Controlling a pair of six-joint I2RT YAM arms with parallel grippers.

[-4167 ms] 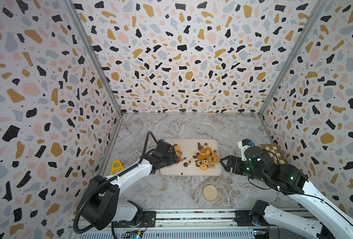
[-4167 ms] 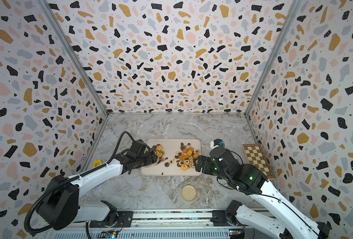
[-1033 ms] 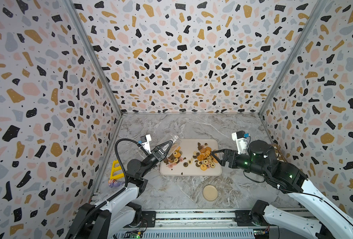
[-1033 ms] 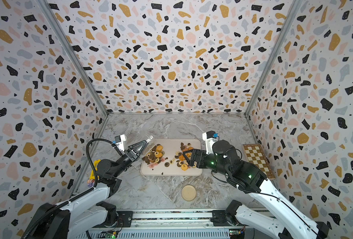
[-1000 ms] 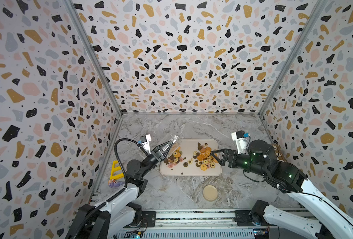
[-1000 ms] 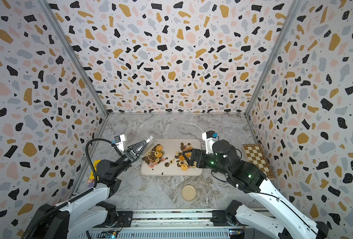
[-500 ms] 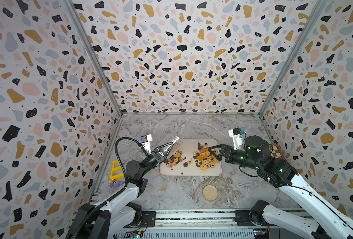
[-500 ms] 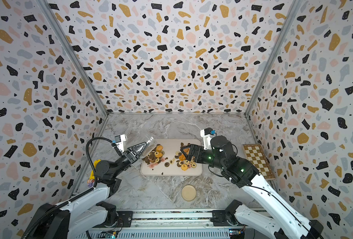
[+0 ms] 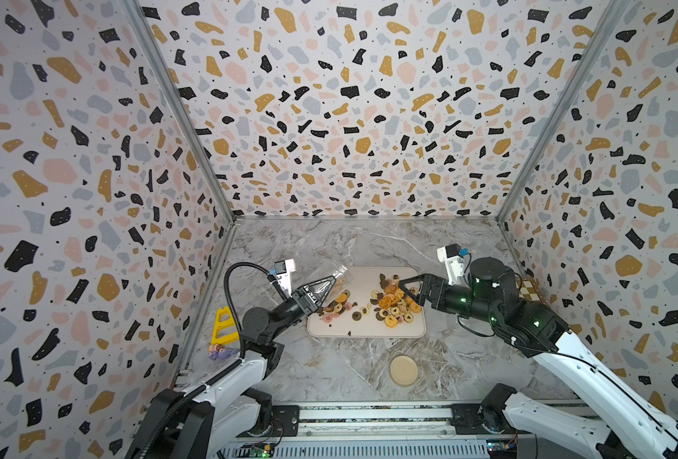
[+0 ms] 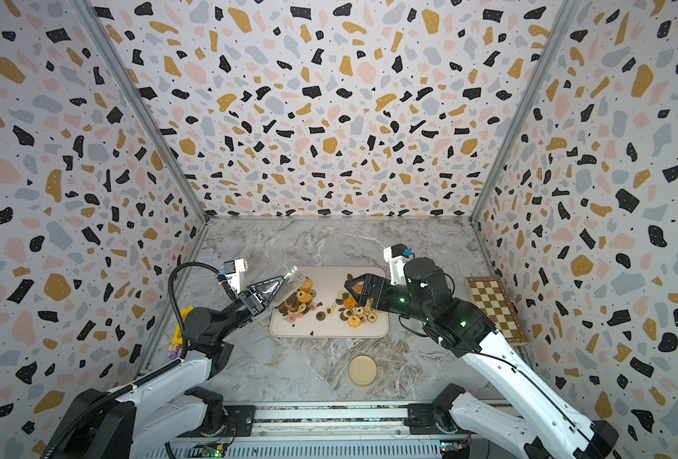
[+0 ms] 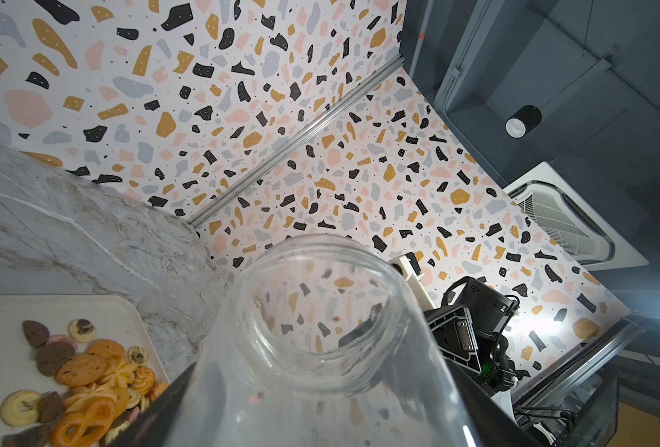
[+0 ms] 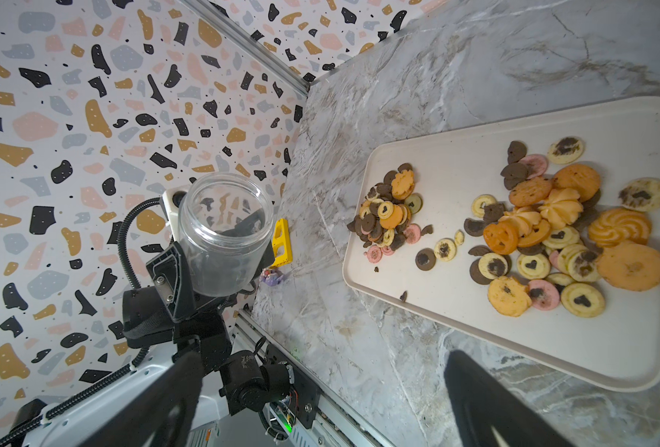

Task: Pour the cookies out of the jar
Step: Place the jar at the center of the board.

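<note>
Since a few seconds back the left claw (image 9: 323,287) has drawn up and away from the tray (image 9: 363,280), taking the jar (image 12: 225,232) with it. Nearest me, short of that claw and off to its right, a tan disc (image 9: 403,370) lies on the marble. The claw clamps the clear jar, mouth tipped upward, only crumbs inside. Just below its tips sits a small heap of cookies (image 9: 335,308). Further right is the big heap, and the right claw (image 9: 408,295) hangs over it, spread wide and empty. Pouring looks finished.
</note>
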